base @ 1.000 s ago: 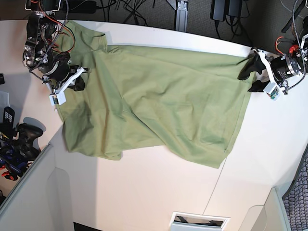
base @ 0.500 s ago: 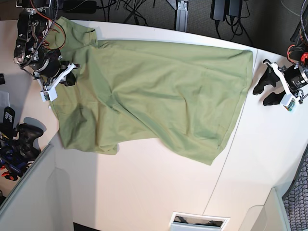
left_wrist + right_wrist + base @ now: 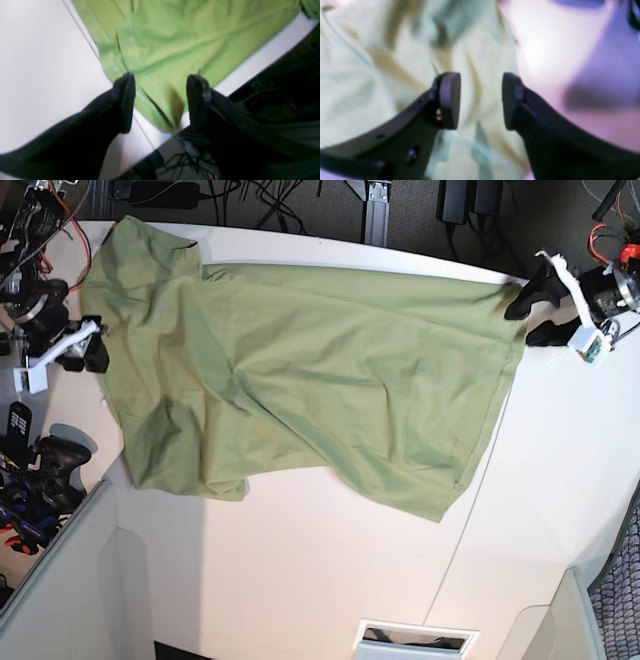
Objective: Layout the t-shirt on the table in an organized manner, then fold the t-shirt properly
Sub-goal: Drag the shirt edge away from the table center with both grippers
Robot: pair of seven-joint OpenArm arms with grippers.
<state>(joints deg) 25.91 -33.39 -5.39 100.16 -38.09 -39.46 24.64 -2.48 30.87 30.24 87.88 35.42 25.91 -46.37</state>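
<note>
The olive-green t-shirt (image 3: pixel 320 380) lies spread and wrinkled across the white table (image 3: pixel 320 580), with its lower edge bunched and uneven. My right gripper (image 3: pixel 85 355) hovers at the shirt's left edge. In the right wrist view this gripper (image 3: pixel 480 100) is open, with washed-out cloth (image 3: pixel 382 75) under it and nothing between the jaws. My left gripper (image 3: pixel 527 318) is at the shirt's far right corner by the table's back edge. The left wrist view shows it (image 3: pixel 161 100) open, the shirt's corner (image 3: pixel 162 75) lying below the gap.
Cables and dark equipment (image 3: pixel 300 200) run behind the table's back edge. A thin dark seam (image 3: pixel 480 490) crosses the table on the right. A black controller and clutter (image 3: pixel 40 475) sit at the left, and a white slot (image 3: pixel 415 640) at the front edge.
The right gripper has opened, let go of the shirt's left edge and drawn back leftward. The left gripper has moved up to the shirt's back right corner, staying open.
</note>
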